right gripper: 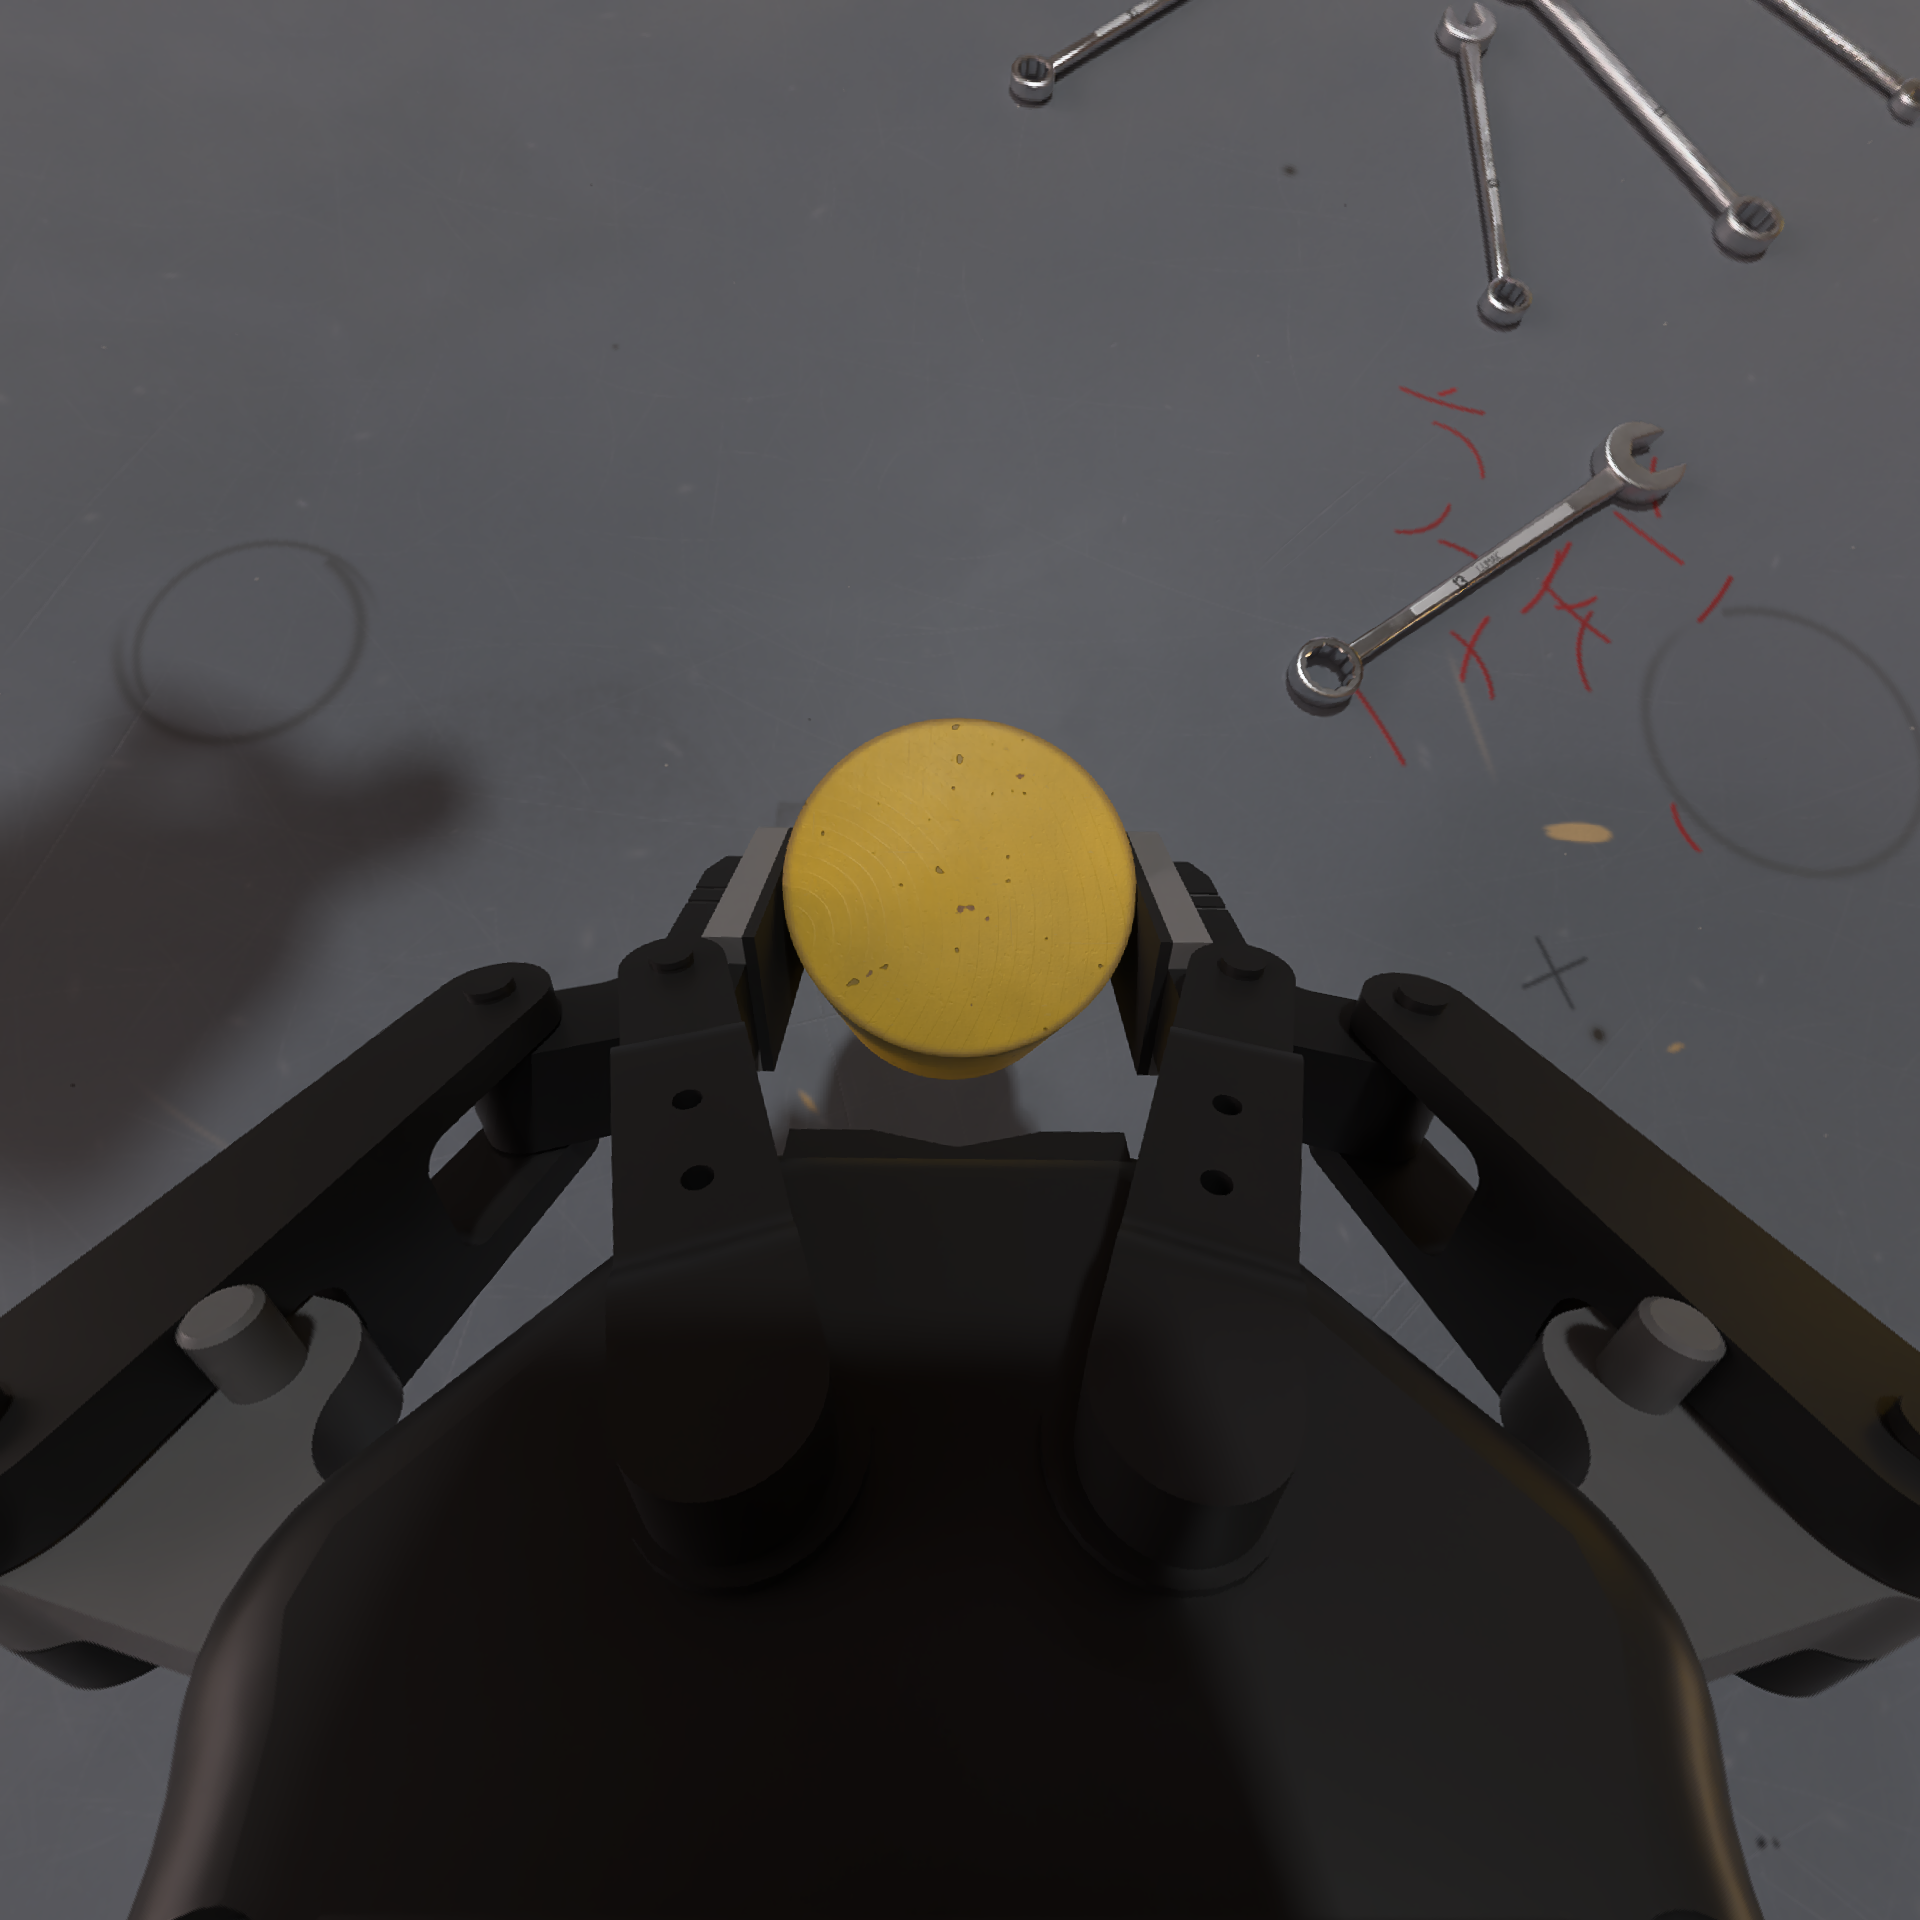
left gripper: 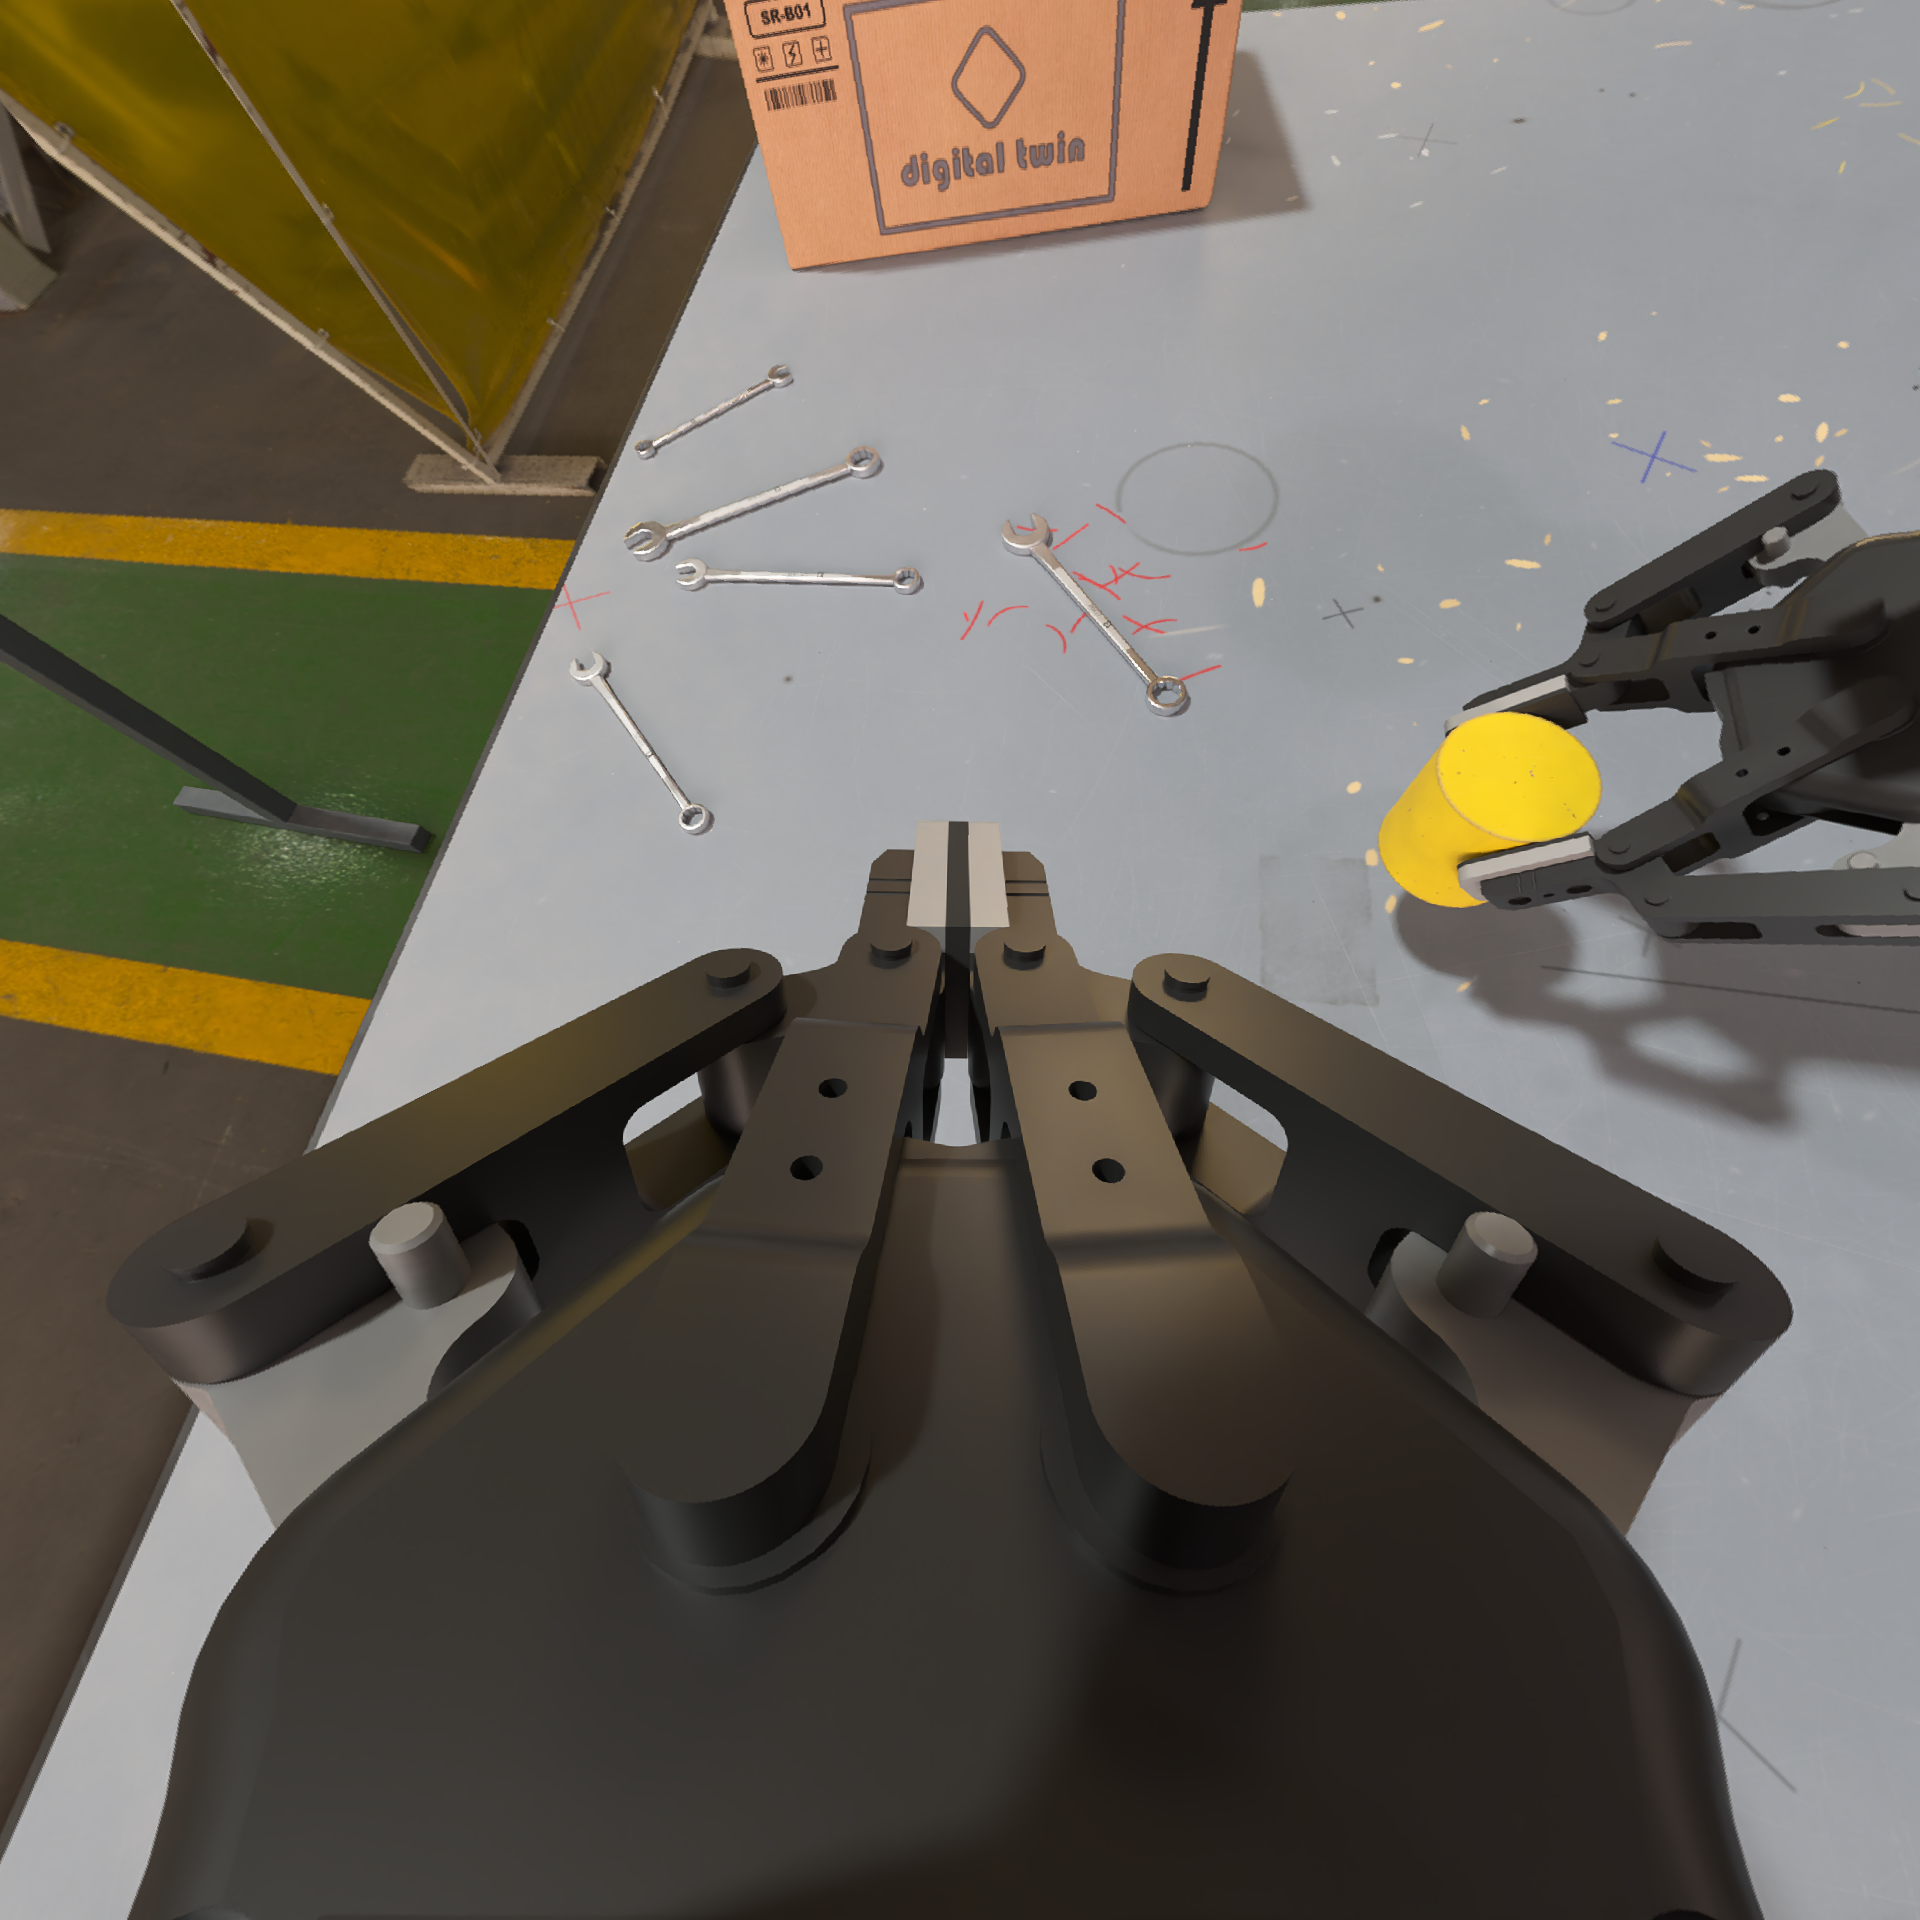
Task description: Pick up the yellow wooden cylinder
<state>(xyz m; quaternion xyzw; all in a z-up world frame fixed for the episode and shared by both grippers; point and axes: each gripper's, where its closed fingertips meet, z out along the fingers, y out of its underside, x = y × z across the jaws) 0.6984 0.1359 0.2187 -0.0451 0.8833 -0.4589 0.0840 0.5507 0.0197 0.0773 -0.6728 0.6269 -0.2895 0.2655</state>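
Note:
The yellow wooden cylinder (right gripper: pixel 956 894) sits between the fingers of my right gripper (right gripper: pixel 958 914), which is shut on its sides; I look down on its round top face. In the left wrist view the cylinder (left gripper: pixel 1486 805) appears at the right, held by the right gripper (left gripper: pixel 1522 784) just above the grey table (left gripper: pixel 1039 748), with a shadow beneath. My left gripper (left gripper: pixel 957 873) is shut and empty, its pads pressed together, hovering over the table left of the cylinder.
Several steel wrenches (left gripper: pixel 1096 613) lie scattered on the table ahead of the left gripper, also seen in the right wrist view (right gripper: pixel 1486 566). A cardboard box (left gripper: pixel 987 114) stands at the far edge. The table's left edge (left gripper: pixel 499 748) drops to a floor with green and yellow stripes.

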